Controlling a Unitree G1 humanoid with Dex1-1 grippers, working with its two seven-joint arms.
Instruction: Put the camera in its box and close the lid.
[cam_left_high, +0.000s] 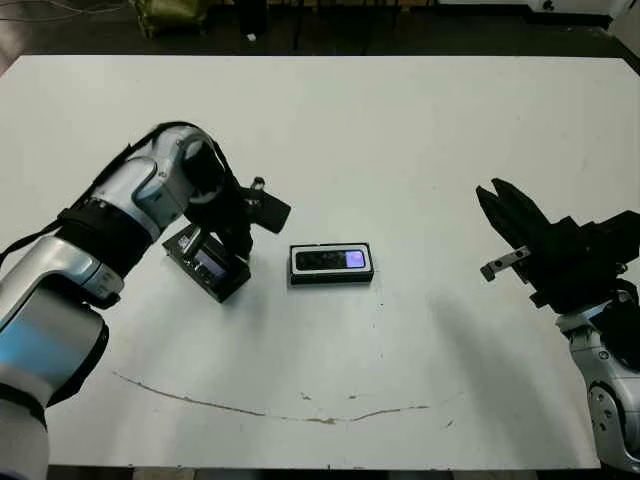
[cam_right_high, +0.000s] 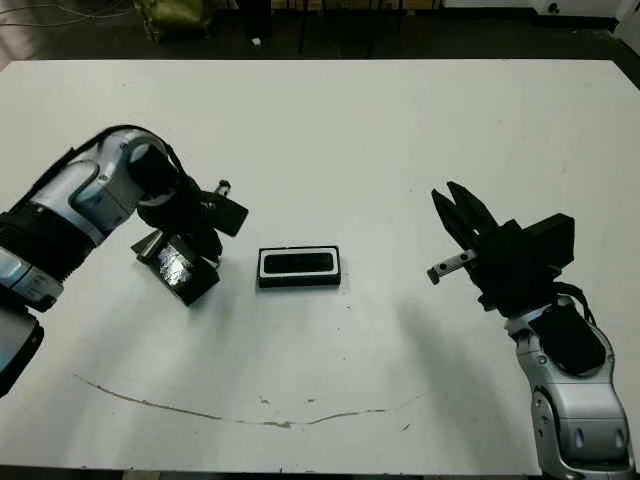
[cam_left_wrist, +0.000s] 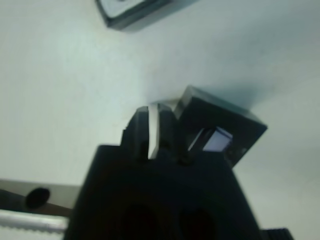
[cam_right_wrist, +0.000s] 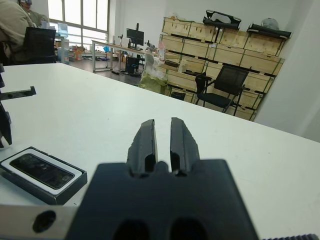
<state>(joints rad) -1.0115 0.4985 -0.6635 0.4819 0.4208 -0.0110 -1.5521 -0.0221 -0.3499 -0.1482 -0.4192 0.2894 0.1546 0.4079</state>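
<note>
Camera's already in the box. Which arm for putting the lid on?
Left. The left gripper is already at the lid, just beside the box. The right gripper hangs apart, holding nothing.

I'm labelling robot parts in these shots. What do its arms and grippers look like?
Both arms have glossy silver-grey shells with black joint sections. The left gripper and right gripper are matte black with blocky bodies and two slim tapered fingers; a small silver bracket sticks out beside the right one.
</note>
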